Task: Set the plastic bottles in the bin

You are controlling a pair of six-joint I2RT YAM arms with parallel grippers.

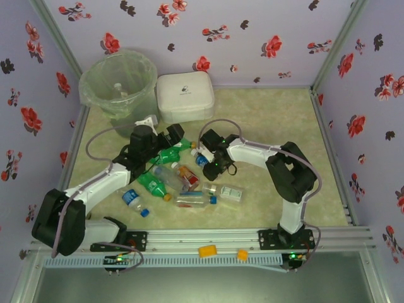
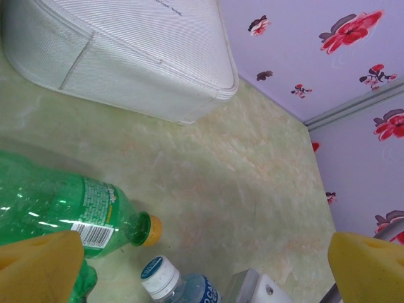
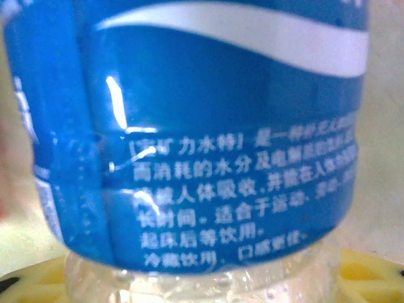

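Between the left end effector's yellow fingers, which are spread wide apart, lie a green bottle with an orange cap and a white-capped bottle on the tabletop. A blue-label bottle sits between the right end effector's pads. I cannot tell if they squeeze it. The bin stands well past the left end effector, just beside a white box.

Your left arm and right arm both have white links between chunky black joint housings. A grey cable loops along each one. Black bases at the tabletop's near edge show small green lights. Your left gripper wears yellow pads with rounded corners.
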